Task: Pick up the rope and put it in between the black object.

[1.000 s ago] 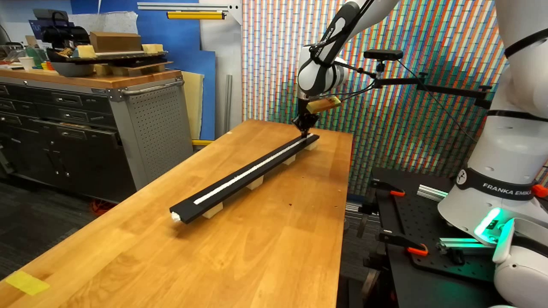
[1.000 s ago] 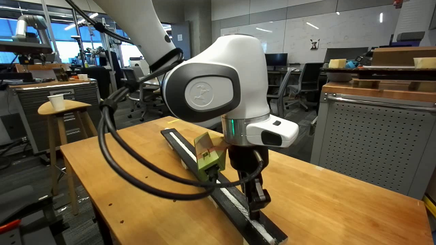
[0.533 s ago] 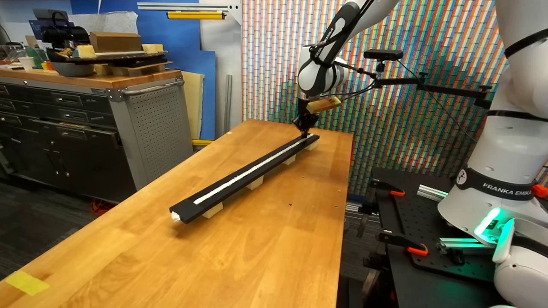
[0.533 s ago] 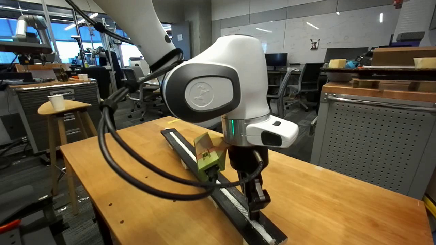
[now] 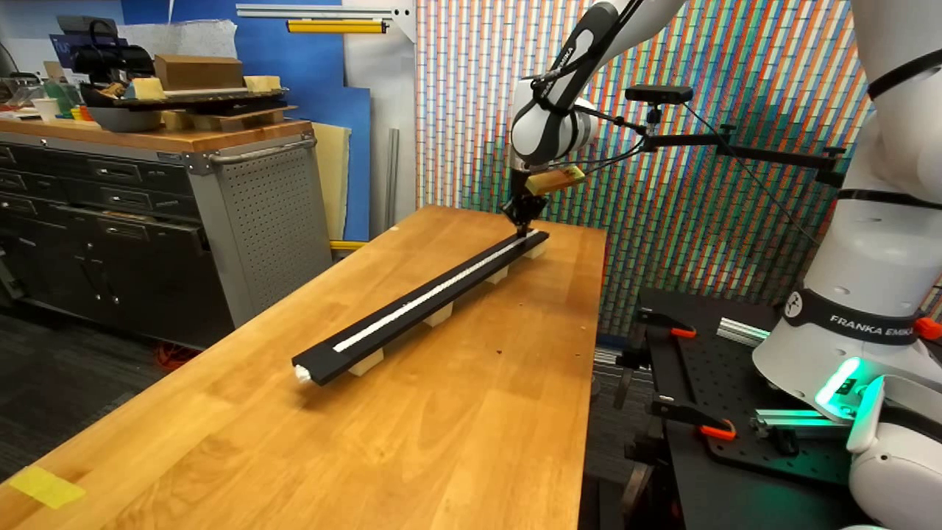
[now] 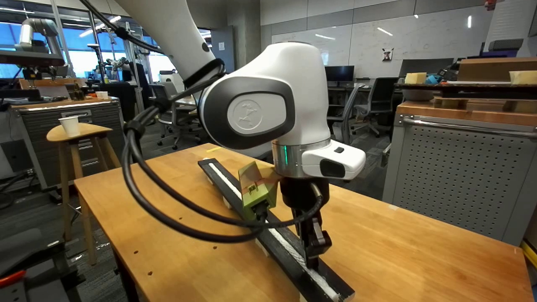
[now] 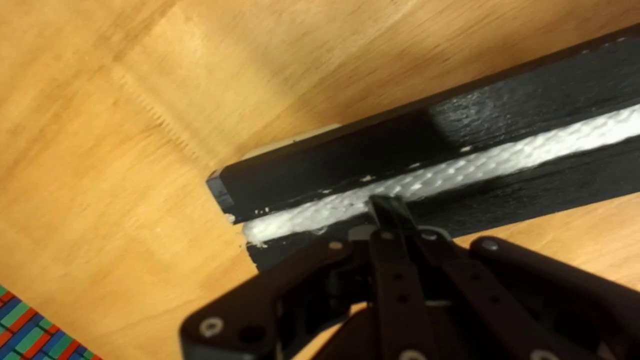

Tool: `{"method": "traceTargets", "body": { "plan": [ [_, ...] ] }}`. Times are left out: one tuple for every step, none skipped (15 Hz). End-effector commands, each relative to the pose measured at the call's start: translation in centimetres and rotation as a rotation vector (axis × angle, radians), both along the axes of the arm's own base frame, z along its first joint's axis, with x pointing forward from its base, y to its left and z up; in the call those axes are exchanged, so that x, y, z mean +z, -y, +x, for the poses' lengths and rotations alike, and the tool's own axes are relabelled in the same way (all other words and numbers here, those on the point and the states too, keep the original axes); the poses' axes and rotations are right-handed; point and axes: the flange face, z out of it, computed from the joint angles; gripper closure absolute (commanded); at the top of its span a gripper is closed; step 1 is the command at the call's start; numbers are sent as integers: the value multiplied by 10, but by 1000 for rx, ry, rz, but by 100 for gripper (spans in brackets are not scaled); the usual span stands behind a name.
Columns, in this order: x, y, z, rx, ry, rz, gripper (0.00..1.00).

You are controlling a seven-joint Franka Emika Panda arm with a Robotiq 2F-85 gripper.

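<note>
My fingers (image 7: 391, 211) are pressing together, pinching nothing, tips at the rope (image 7: 465, 172) by its left end in the wrist view. It's lying lengthwise in the black object (image 7: 325, 161). I'm judging it light, limp, squashable; if lifting, I'd be pinching that end.

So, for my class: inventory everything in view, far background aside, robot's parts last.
wooden table: one, brown, in every view
blocks: at least four, pale, on the table
grooved bar: one, black, on the blocks
rope: one, white, lengthwise in the bar
tape strip: one, yellow, at one table end
stool: one, pale wood, near the table
cup: one, white, on the stool
perforated cabinet: one, grey and black, near the table
clamps: at least two, black and orange, on the robot stand
Franka arm: one, mostly white, over the table
gripper: one, black, shut, at the rope
</note>
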Motion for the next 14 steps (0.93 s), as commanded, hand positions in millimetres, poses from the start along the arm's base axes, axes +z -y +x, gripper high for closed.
{"method": "traceTargets", "body": {
  "plan": [
    [13, -23, 4, -8, -6, 15, 100],
    [17, -29, 6, -3, -9, 24, 100],
    [21, -36, 10, 6, -11, 34, 100],
    [25, -42, 13, 12, -10, 40, 100],
    [29, -49, 17, 16, -12, 50, 100],
    [33, -54, 20, 19, -11, 54, 100],
    [36, -60, 23, 20, -15, 56, 100],
    [39, -65, 26, 21, -17, 58, 100],
    [42, -69, 27, 23, -17, 57, 100],
    [45, -73, 29, 30, -23, 57, 100],
    [48, -77, 30, 32, -23, 59, 100],
    [50, -81, 31, 37, -20, 58, 100],
    [53, -84, 31, 42, -20, 58, 100],
    [55, -88, 32, 48, -16, 58, 100]
  ]
}}
